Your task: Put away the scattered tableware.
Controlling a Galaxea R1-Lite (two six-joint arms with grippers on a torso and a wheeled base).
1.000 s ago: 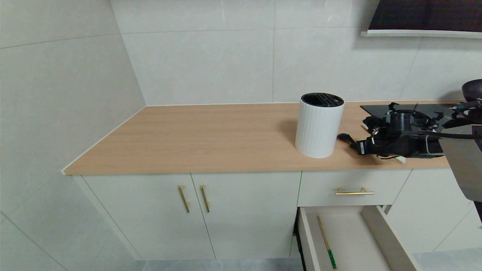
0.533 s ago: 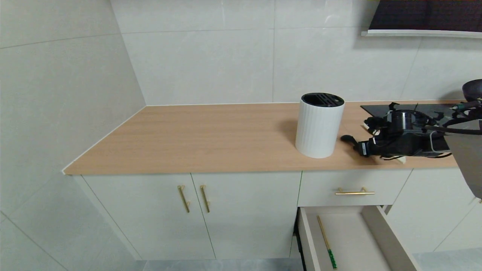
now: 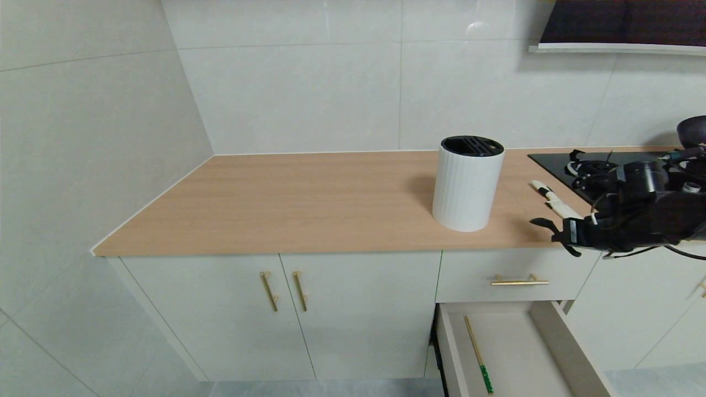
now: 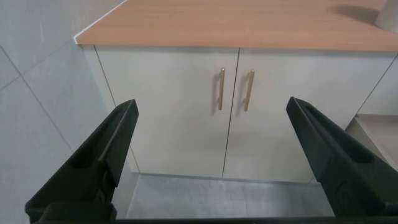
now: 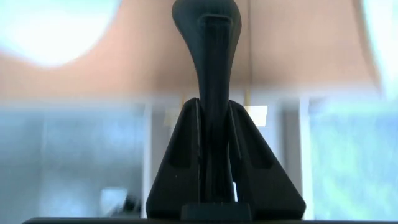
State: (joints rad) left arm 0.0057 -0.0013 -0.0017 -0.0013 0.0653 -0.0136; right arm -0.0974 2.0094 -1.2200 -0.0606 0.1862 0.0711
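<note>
Tableware waiting on a kitchen worktop: a slim white utensil [image 3: 558, 207] with a dark band near its far end lies flat on the wooden countertop [image 3: 309, 204], to the right of the ribbed white knife block [image 3: 468, 190] and just beside the black hob [image 3: 573, 162]. Its long axis runs on a diagonal, the banded end pointing back towards the wall and the plain end towards the counter's front edge. The right gripper [image 3: 539, 223] hangs at that front edge, so the utensil lies just ahead of the fingertips and a little to their right; the right wrist view shows the fingers closed on a black spoon-like utensil. The left gripper [image 4: 211, 109] is spread wide and empty, low down facing the gold-handled cabinet doors [image 4: 235, 90] and well apart from the utensil, which makes the right arm by far the nearer. Below the worktop an open drawer [image 3: 551, 336] holds a green-tipped chopstick [image 3: 477, 355] and looks the likely destination. The coming move probably calls for the right fingers to carry the black utensil down to the open drawer
</note>
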